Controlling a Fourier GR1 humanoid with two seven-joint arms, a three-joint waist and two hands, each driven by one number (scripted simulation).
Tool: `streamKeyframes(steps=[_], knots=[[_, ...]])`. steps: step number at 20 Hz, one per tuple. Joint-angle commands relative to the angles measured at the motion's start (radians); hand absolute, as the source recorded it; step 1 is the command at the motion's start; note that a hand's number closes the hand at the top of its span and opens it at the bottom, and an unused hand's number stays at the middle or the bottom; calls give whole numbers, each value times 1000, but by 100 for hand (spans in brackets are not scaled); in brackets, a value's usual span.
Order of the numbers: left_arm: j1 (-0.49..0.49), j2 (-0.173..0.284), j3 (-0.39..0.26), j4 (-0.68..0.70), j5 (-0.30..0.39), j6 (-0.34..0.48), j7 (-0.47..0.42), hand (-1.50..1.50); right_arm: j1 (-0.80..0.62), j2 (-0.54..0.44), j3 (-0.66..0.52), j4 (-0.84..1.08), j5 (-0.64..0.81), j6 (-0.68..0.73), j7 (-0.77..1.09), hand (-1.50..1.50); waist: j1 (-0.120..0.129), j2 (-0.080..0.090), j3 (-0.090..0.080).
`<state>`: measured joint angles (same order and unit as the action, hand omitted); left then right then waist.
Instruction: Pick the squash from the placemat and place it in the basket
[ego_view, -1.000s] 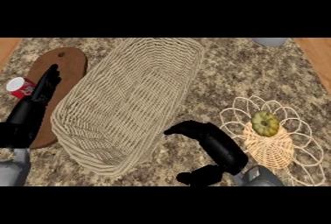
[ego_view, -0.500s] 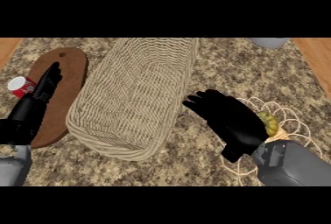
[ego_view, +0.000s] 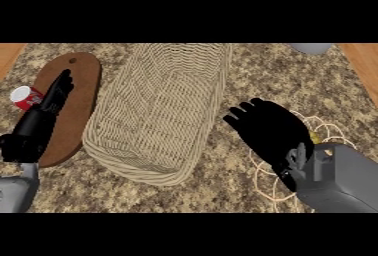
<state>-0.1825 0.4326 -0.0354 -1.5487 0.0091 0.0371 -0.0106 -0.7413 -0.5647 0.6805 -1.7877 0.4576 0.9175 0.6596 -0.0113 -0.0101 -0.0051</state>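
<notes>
A long woven basket (ego_view: 159, 107) lies across the middle of the stone counter. My right hand (ego_view: 269, 131) hovers flat, fingers spread, over the pale wire-loop placemat (ego_view: 267, 176) at the right. It covers the squash; only a yellow sliver (ego_view: 316, 136) peeks out beside the wrist. The hand is open and I see nothing held in it. My left hand (ego_view: 40, 120) rests at the left with straight fingers pointing up, over the brown board.
An oval brown cutting board (ego_view: 83, 85) lies left of the basket. A red and white can (ego_view: 26, 96) stands at the board's left edge. A grey object (ego_view: 310, 47) shows at the top right.
My right hand swung from near the basket's lower right, with fingers curled, over to the placemat and spread flat above the squash. The view shifted; the left hand stayed put.
</notes>
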Motion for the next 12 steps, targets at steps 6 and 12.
streamKeyframes(steps=[6,12], knots=[[-6,-25,12,-17,-11,-18,2,0,-5,40,-99,17,-94,256,180,-150,10,7,4],[-30,-54,10,3,-38,-21,17,0,14,71,-48,59,-2,258,139,-150,15,10,5]])
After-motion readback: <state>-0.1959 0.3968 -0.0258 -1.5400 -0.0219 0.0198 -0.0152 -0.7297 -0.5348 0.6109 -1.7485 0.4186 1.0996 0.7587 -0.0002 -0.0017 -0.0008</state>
